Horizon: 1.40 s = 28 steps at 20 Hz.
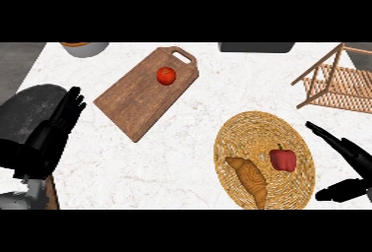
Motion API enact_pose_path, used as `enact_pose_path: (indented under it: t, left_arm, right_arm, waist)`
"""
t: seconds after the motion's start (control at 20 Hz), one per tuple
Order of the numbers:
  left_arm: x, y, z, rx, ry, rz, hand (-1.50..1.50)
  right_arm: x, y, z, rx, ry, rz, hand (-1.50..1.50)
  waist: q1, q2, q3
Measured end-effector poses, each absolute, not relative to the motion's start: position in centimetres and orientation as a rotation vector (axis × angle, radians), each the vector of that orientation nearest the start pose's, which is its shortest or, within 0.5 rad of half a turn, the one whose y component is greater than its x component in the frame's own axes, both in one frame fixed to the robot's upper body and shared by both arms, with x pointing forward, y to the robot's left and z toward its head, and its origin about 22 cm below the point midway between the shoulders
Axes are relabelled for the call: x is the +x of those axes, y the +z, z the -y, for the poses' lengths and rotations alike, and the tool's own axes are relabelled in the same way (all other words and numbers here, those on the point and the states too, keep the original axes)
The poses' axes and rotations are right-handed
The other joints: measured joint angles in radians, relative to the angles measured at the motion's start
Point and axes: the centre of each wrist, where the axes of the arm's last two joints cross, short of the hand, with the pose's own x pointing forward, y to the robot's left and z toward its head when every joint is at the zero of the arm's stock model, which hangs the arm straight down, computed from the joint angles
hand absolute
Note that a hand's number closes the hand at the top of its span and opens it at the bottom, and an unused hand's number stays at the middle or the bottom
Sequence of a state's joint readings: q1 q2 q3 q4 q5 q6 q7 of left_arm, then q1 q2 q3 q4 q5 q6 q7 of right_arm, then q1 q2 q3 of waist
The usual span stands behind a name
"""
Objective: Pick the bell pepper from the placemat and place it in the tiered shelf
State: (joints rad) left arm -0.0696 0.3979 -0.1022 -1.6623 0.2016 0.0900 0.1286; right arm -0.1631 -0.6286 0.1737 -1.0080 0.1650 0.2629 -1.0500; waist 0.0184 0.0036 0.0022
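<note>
Pepper (283,159) on mat (251,125), beside croissant (251,180).
Right hand (350,156) open near mat; left hand (56,125) open, resting.

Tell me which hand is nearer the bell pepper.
Right. The right hand is open just to the right of the bell pepper, beside the woven placemat. The left hand rests far off at the counter's left edge.

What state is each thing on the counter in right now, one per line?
bell pepper: on the woven placemat, unheld
croissant: lying beside it
tomato: on the cutting board
tiered shelf: holds nothing visible
right hand: open, beside placemat
left hand: open, resting
</note>
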Motion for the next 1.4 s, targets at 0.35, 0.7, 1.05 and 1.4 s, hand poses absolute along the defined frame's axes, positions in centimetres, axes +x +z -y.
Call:
enact_pose_path:
  t: [0.35, 0.7, 1.05, 1.4]
  left_arm:
    - [25.5, 6.2, -27.8, 0.119, -0.175, 1.570, 0.00]
    - [25.3, 6.2, -28.2, 0.128, -0.182, 1.572, 0.00]
    - [25.0, 5.9, -28.3, 0.121, -0.179, 1.571, 0.00]
    - [25.9, 6.5, -28.8, 0.119, -0.178, 1.572, 0.00]
  right_arm:
    - [26.3, -2.8, 39.1, 0.057, 1.040, 1.879, -1.50]
    - [27.2, -3.8, 38.6, -0.026, 1.086, 1.842, -1.50]
    - [28.2, -5.1, 38.5, -0.049, 1.131, 1.782, -1.50]
    - [29.1, -5.5, 37.4, -0.036, 1.182, 1.762, -1.50]
  waist:
    - [-0.009, -0.002, -0.001]
    - [-0.012, -0.003, -0.001]
    - [-0.009, -0.004, -0.006]
    - [-0.011, -0.009, -0.016]
